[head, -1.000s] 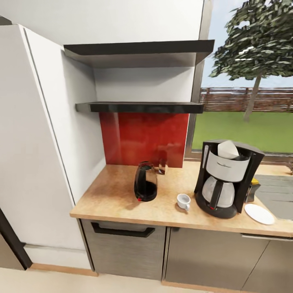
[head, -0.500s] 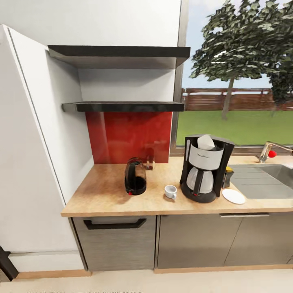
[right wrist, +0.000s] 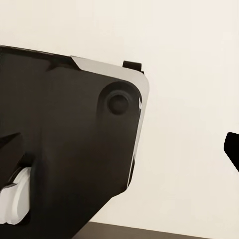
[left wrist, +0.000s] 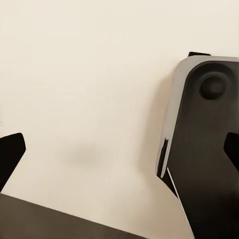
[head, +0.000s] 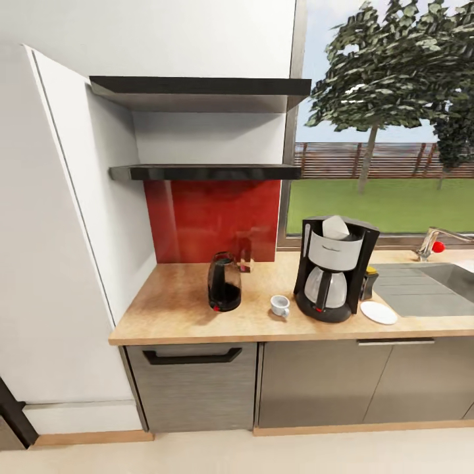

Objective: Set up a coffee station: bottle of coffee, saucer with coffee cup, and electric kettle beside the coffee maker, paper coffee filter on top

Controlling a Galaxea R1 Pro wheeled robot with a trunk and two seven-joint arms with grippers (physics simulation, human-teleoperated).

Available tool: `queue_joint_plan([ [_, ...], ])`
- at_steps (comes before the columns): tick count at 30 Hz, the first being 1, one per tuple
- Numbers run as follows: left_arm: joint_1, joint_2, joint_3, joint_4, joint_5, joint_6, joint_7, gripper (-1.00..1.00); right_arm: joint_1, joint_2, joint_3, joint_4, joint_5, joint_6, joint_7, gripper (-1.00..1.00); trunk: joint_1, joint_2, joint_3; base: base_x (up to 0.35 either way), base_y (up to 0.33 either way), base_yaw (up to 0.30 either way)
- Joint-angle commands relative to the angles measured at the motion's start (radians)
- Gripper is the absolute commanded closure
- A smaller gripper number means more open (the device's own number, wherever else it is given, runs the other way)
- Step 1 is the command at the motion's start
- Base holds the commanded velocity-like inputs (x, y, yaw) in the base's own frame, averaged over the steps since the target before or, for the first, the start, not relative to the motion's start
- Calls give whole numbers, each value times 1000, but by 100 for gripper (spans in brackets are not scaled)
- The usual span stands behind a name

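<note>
Kitchen countertop (head: 178,309) ahead: coffee maker (head: 332,270) wearing its filter (head: 335,227), kettle (head: 224,290) and cup (head: 280,305) alongside; saucer (head: 378,313) bare; cup-on-saucer looks next, needing approach; both grippers' spread can't be judged.

**No legible text**

The coffee maker (head: 334,268) carries a faint dark mark across its grey front panel (possibly a brand name), but it is too small and blurred to read. Nothing else on the countertop (head: 178,309) bears readable lettering.
</note>
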Motion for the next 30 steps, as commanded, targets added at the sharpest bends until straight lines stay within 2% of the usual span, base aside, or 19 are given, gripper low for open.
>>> queue_joint_plan([
  [1, 1, 0, 4, -2, 6, -3, -2, -100, 0, 0, -2, -2, 8, 5, 4, -100, 0, 0, 0, -1, 1, 0],
  [9, 0, 9, 1, -7, 2, -4, -2, -100, 0, 1, -4, -3, 7, 5, 5, -100, 0, 0, 2, 0, 0, -25],
  [10, -2, 23, 1, -64, -6, -114, -3, -100, 0, 1, -4, -13, 7, 4, 1, -100, 0, 0, 2, 0, 0, -4],
  [12, -3, 28, 1, -101, -23, -179, -3, -100, 0, 1, -4, -16, 7, 4, 1, -100, 0, 0, 2, 0, 0, -2],
  [18, -35, 25, 1, -235, -68, -240, -3, -100, 0, 1, -5, -22, 7, -3, 0, -100, 0, 0, 2, 0, 0, 0],
  [21, -54, 18, 1, -313, -105, -261, -3, -100, 0, 1, -5, -23, 7, -23, 0, -100, 0, 0, 2, 0, 0, 0],
  [23, -67, 10, 1, -372, -135, -301, -3, -100, 0, 1, -5, -23, 7, -43, -1, -100, 0, 0, 2, 0, 0, 0],
  [27, -83, -15, 1, -470, -155, -396, -3, -100, 0, 1, -5, -22, 7, -57, -1, -100, 0, 0, 2, 0, 0, 0],
  [30, -87, -32, 1, -520, -157, -426, -3, -100, 0, 2, -5, -22, 7, -60, -1, -100, 0, 0, 2, 0, 0, 0],
])
